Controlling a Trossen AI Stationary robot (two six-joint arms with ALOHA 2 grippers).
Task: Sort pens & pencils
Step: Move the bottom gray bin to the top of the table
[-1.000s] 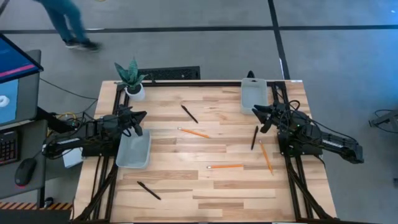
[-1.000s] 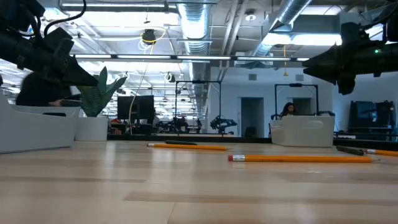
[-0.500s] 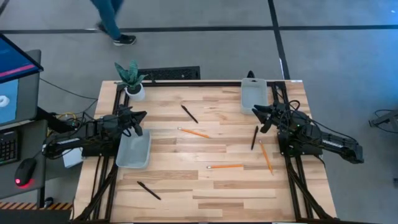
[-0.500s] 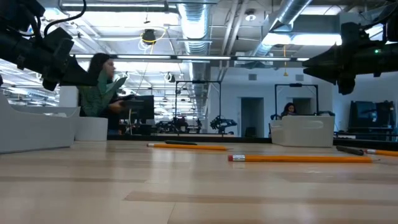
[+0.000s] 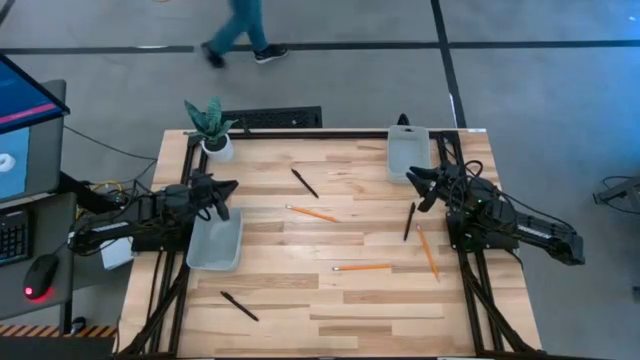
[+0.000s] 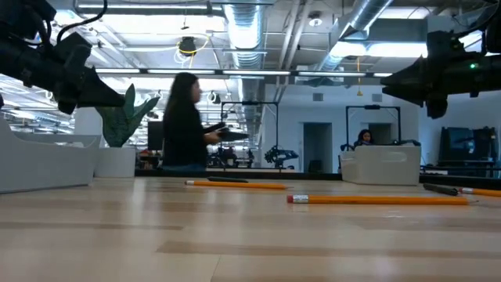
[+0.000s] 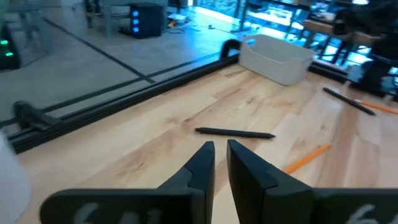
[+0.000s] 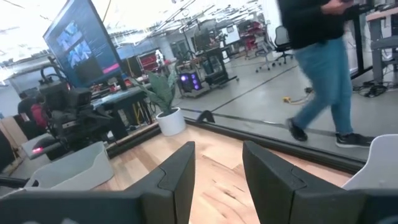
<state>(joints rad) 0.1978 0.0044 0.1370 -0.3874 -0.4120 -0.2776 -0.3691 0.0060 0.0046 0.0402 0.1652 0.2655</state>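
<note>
Sorting not begun: pens [image 5: 304,183], pencils [image 5: 312,213] all on table. Left gripper [image 5: 224,196] nearly closed, empty; right gripper [image 5: 420,185] parted, empty. Next: reach, grasp nearest pen.

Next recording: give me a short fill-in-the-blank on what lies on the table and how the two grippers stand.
1. The number of black pens lying on the table is ___.
2. The number of orange pencils lying on the table is ___.
3. The left gripper holds nothing, and its fingers are nearly ___.
4. The right gripper holds nothing, and its fingers stand ___.

Missing words: three; three; shut; open
</note>
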